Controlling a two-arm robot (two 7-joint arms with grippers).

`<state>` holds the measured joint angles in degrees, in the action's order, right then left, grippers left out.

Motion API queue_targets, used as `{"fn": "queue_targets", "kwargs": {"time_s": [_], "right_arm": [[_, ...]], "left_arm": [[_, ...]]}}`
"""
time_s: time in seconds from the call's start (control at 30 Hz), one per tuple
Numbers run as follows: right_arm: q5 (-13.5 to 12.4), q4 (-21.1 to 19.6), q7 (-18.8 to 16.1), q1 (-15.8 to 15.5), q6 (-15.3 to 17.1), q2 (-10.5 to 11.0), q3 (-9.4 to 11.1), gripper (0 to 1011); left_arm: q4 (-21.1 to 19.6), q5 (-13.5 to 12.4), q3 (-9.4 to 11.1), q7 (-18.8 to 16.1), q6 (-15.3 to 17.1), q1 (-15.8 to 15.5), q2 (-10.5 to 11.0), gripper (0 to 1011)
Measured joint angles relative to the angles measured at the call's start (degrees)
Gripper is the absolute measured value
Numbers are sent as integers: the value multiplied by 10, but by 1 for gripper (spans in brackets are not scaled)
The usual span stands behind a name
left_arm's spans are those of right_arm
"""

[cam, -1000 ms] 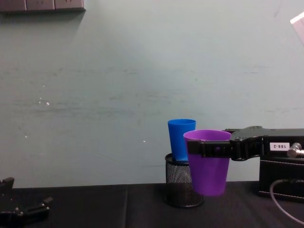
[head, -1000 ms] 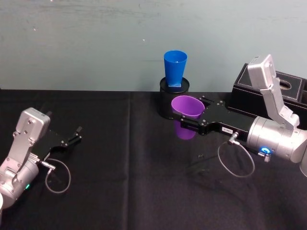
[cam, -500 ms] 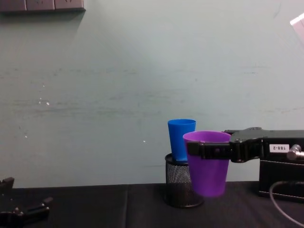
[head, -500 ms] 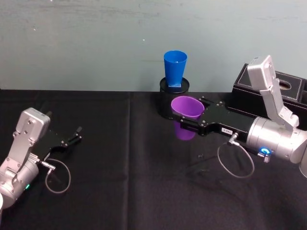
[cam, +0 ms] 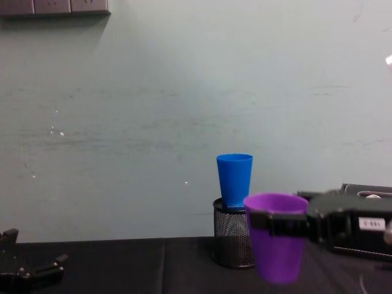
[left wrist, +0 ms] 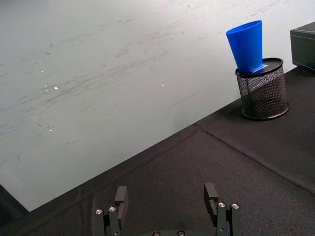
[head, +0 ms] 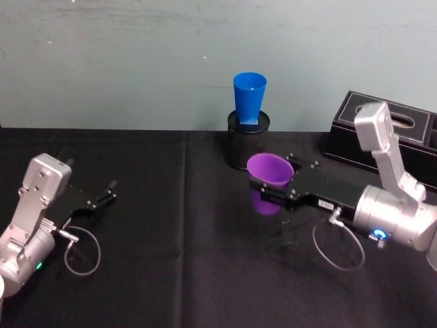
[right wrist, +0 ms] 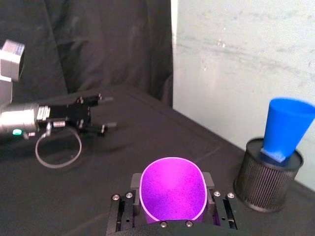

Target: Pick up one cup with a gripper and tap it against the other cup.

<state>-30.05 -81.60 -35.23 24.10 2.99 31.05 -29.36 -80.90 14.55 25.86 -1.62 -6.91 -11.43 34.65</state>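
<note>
Purple tapered plastic cup (head: 269,179), clamped upright in my right gripper (head: 276,194), sits nearer than the blue tapered plastic cup (head: 249,100) at the desk's far edge; left gripper (head: 108,194) parked, jaws apart.

The tabletop (head: 171,225) was covered in black cloth, with a seam or fold running from its far edge toward the near side, left of centre. At the far edge, about the middle, a black wire-mesh pen holder (head: 247,140) stood upright on the cloth, close to the pale green wall. To its right, at the far right corner, sat a black box (head: 399,130) with an opening in its top. On the left side the left arm (head: 31,219) lay low over the cloth with a grey cable loop (head: 82,256) beside it; whether they touched the cloth could not be told.
</note>
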Motion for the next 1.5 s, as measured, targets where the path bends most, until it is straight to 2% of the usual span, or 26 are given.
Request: {"fn": "queue_targets", "kwargs": {"time_s": [0.37, 0.67, 1.2, 1.5], "right_arm": [[23, 32, -17, -29, -53, 2, -3, 723], [46, 68, -26, -35, -82, -14, -7, 723], [52, 117, -44, -30, -99, -38, -1, 722], [51, 117, -46, -30, -100, -38, -1, 724]], "left_arm": [[0, 0, 0, 0, 0, 0, 0, 1011], [0, 0, 0, 0, 0, 0, 0, 1011], [0, 0, 0, 0, 0, 0, 0, 1011], [0, 0, 0, 0, 0, 0, 0, 1012]]}}
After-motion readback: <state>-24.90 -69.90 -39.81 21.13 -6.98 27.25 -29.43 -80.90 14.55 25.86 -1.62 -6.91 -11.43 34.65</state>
